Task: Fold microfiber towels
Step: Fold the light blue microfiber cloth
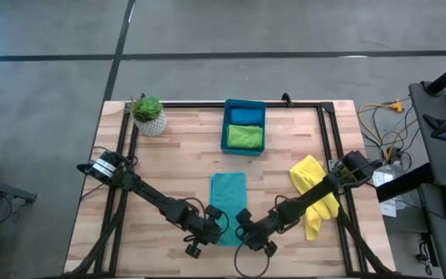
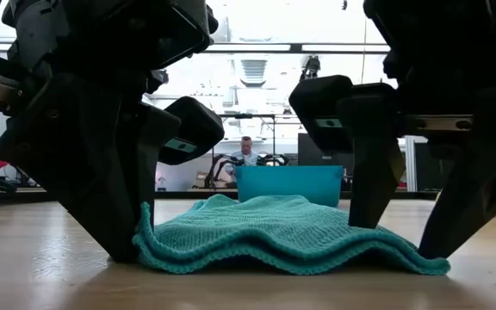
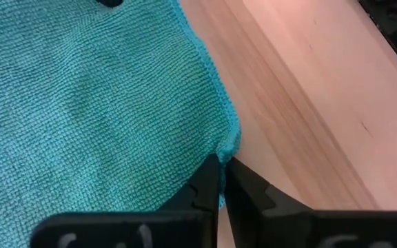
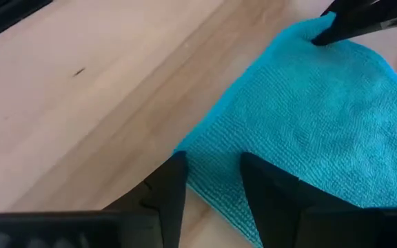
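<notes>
Teal microfiber towel (image 2: 291,232) on pale wood-plank worktop (image 1: 176,155); left gripper (image 3: 220,180) pinching towel corner; right gripper (image 4: 212,180) spread astride other corner; teal-blue plastic bin (image 1: 224,139) holds blue towel (image 1: 245,115), lime green towel (image 1: 245,136); person in room behind (image 2: 246,148).

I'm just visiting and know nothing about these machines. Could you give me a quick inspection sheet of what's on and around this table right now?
Surface: wooden table with a dark frame along its edges.
Job's things: teal towel lying flat near the front edge; yellow towel crumpled on the right; blue towel and green towel folded inside the blue bin.
Clutter: small potted plant at the back left corner.
Pincers: left pincer shut on the teal towel's front left corner; right pincer open, straddling its front right corner.
Cables: yellow and white wires beside the table's right edge.
Surroundings: grey floor; a person sits far behind the table.
</notes>
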Robot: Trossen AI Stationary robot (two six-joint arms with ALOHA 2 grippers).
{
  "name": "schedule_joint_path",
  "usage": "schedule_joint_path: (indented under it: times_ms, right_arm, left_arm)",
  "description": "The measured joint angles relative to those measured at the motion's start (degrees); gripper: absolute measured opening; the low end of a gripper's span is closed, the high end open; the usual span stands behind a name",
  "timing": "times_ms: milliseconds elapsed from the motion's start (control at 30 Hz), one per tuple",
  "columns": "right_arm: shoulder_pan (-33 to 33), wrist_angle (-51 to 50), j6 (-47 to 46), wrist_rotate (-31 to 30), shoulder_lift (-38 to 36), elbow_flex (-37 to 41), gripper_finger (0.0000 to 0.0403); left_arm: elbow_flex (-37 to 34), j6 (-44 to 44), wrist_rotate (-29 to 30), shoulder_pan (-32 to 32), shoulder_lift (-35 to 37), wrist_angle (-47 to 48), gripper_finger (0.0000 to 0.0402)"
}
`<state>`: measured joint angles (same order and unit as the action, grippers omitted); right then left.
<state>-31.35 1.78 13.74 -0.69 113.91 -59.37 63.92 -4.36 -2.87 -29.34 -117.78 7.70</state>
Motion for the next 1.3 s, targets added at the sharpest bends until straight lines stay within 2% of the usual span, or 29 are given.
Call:
schedule_joint_path:
  times_ms: [100, 267, 333, 533, 833, 1067, 1300]
  right_arm:
    - [-0.02, -1.13, 0.00, -0.31, -0.24, -0.50, 0.0109]
    - [-0.01, -3.93, -1.62, -0.91, -2.26, -0.25, 0.0029]
    - [0.03, -5.57, -3.55, -1.19, -3.14, -0.20, 0.0016]
    - [0.02, -6.86, -8.07, -0.68, -7.45, -0.04, 0.0010]
    - [0.04, -7.46, -15.41, 4.40, -14.05, 0.11, 0.0009]
    - [0.04, -7.06, -20.09, 7.64, -15.06, 0.39, 0.0009]
    - [0.25, -5.82, -24.99, 10.11, -14.49, 2.03, 0.0009]
  left_arm:
    - [0.00, 0.02, 0.00, 0.04, 0.00, 0.00, 0.0001]
    - [-0.27, 0.04, 0.07, 0.04, 1.65, -0.09, 0.0000]
    - [-0.36, 0.04, 0.57, 0.04, 3.43, -0.20, 0.0000]
    - [-1.09, 0.17, 1.91, 0.40, 9.61, -0.09, 0.0000]
    - [-3.82, -5.08, 4.91, 0.46, 15.80, -2.59, 0.0000]
    - [-6.93, -7.30, 3.29, 0.35, 20.15, -7.13, 0.0000]
    - [-8.73, -7.76, 1.48, 0.37, 20.85, -12.62, 0.0000]
